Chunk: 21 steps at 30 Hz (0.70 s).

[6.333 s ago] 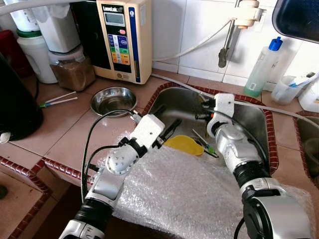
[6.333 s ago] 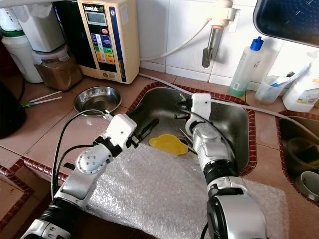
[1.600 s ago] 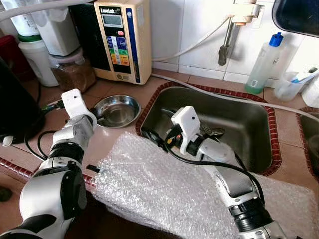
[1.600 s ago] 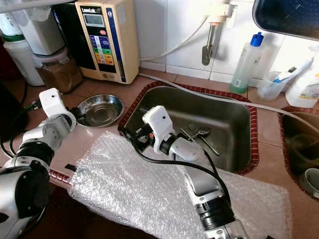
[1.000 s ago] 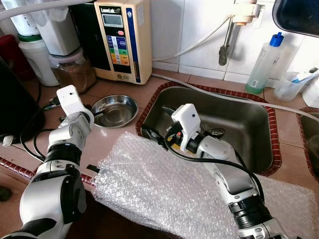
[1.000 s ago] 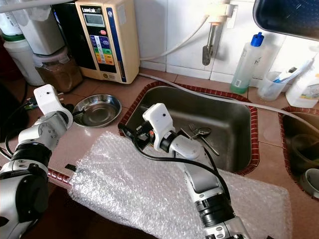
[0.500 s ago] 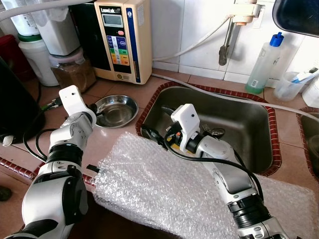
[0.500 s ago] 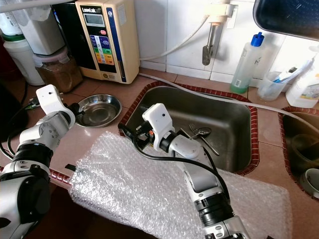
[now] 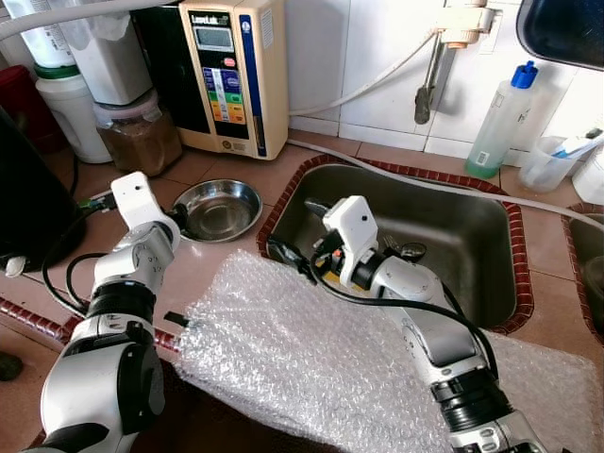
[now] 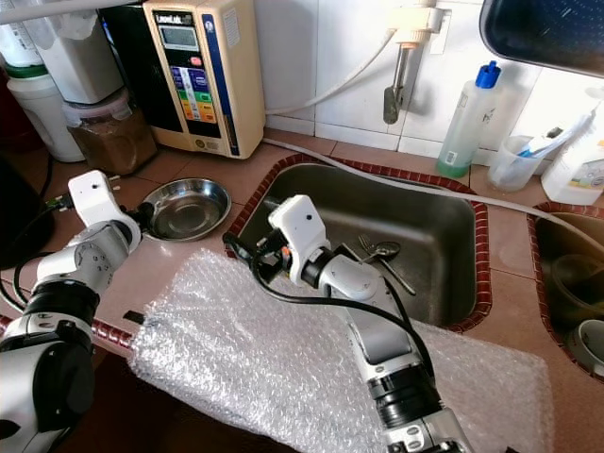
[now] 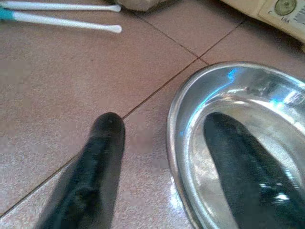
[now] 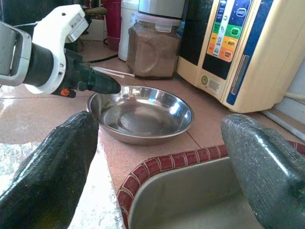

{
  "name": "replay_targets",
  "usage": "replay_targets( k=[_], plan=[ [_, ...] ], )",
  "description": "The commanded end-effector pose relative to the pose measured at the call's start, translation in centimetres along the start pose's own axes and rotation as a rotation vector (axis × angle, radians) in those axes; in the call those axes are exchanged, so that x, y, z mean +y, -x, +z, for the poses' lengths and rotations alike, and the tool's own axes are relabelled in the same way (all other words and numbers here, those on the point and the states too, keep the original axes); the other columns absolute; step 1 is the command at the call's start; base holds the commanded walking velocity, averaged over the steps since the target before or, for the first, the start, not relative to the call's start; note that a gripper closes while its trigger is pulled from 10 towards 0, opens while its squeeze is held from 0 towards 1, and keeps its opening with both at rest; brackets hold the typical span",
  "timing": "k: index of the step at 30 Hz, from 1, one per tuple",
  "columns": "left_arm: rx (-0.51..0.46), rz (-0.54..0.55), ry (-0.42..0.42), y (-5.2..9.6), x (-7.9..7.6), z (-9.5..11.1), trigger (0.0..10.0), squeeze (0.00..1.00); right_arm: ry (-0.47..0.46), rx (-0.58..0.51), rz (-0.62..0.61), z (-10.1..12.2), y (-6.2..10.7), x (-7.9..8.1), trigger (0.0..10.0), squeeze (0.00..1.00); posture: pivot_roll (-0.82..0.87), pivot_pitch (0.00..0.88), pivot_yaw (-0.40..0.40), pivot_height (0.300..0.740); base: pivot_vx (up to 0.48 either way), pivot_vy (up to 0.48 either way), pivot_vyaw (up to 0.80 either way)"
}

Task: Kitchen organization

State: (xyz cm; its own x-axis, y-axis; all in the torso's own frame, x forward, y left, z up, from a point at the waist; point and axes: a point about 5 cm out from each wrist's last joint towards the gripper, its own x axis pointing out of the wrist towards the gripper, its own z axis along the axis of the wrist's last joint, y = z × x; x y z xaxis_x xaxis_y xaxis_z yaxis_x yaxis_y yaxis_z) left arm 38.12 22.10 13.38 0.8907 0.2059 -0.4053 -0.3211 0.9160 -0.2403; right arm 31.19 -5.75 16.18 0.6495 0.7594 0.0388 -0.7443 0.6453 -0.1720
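Observation:
A shallow steel bowl (image 9: 219,208) sits on the tiled counter left of the sink (image 9: 462,222). My left gripper (image 11: 164,124) is open at the bowl's left rim (image 11: 176,124). One finger rests on the tile outside it and the other lies inside the bowl. My right gripper (image 9: 297,231) is open over the sink's left rim and points toward the bowl (image 12: 140,112). Nothing is between its fingers (image 12: 57,171). A spoon and other cutlery (image 9: 403,251) lie in the sink.
A bubble wrap sheet (image 9: 311,359) covers the counter's front edge. A water ioniser (image 9: 231,66) and a jar of brown powder (image 9: 142,132) stand behind the bowl. Two white sticks (image 11: 62,14) lie on the tiles. Tap (image 9: 429,75) and soap bottle (image 9: 500,118) stand behind the sink.
The left arm has swung from the sink out to the bowl, and the right gripper has moved to the sink's left rim. In the last half second the left wrist shifted slightly.

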Motion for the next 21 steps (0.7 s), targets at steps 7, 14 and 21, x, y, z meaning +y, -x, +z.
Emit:
replay_targets(
  k=[7,14,21],
  plan=[
    [0.059,0.005,-0.021,-0.2,0.3,-1.2,10.0,1.00,0.020,-0.019,-0.001,0.6,-0.5,-0.1,10.0,0.62,0.06,0.000,0.071,0.740,0.000,0.000,0.00],
    [0.111,-0.008,-0.035,-0.2,0.6,-2.7,7.8,0.00,0.019,-0.022,-0.008,0.6,-0.5,-0.2,10.0,0.62,0.06,0.000,0.071,0.740,0.000,0.000,0.00],
    [0.119,-0.023,-0.053,-0.2,0.5,-3.1,0.0,0.00,0.017,-0.023,-0.009,0.6,-0.5,-0.1,10.0,0.62,0.06,0.000,0.069,0.740,0.000,0.000,0.00]
  ],
)
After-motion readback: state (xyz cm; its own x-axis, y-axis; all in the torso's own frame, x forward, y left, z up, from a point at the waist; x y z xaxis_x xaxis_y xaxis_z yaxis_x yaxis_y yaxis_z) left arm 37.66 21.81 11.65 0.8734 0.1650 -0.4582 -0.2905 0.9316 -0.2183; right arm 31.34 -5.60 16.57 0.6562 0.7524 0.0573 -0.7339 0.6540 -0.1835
